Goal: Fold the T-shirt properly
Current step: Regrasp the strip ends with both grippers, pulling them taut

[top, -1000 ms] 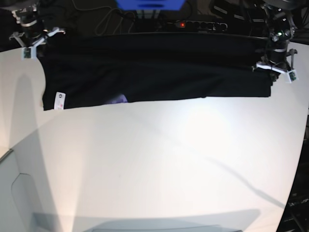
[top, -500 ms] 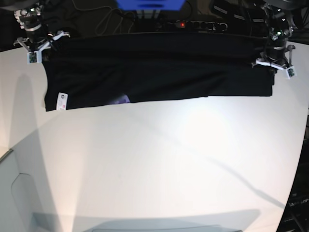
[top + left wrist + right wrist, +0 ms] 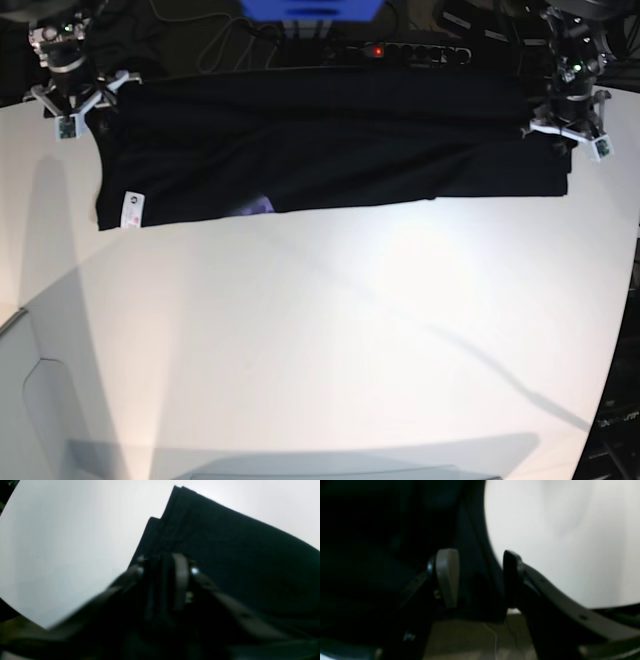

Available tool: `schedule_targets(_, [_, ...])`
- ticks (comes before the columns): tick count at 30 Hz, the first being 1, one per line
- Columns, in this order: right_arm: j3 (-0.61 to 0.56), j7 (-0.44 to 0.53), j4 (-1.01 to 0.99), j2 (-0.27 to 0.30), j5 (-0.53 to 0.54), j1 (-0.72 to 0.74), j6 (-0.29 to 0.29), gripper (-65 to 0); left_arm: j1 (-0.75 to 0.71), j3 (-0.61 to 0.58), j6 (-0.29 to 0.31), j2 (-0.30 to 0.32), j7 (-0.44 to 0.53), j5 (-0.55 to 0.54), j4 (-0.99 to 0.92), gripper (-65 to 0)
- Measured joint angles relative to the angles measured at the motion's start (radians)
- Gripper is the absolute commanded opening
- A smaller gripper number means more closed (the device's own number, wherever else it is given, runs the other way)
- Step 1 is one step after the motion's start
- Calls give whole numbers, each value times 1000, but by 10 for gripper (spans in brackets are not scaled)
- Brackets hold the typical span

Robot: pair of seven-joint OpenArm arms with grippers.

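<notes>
The black T-shirt lies as a long folded band across the far side of the white table. Its white label is at the near left corner, and a bit of purple print peeks out at the near edge. My right gripper is at the shirt's far left corner. It is open, with dark cloth edge behind the gap. My left gripper is over the shirt's right end. Its blurred jaws stand partly apart.
Behind the table, a power strip with a red light, cables and a blue object sit in the dark. A pale grey surface adjoins the table's near left corner. The table's right edge curves away beside the left arm.
Both grippers' jaws have parted at the shirt's two ends. The right gripper has shifted slightly right and toward the near side. The shirt's left end has slid a little to the right.
</notes>
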State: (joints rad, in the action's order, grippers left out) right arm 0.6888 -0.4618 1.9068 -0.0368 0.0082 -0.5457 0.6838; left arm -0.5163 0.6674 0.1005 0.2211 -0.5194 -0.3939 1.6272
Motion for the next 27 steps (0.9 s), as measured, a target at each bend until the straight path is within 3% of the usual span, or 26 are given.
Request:
schedule_targets(10, [-39,-10,57,-96,23,19,0,-353,-29,5,-6,2,6,0,110,-219])
schedule_targets(27, [-75,-4,27,-108,26,47,0,-353,-89,4,-6,1,7,10,55,-217])
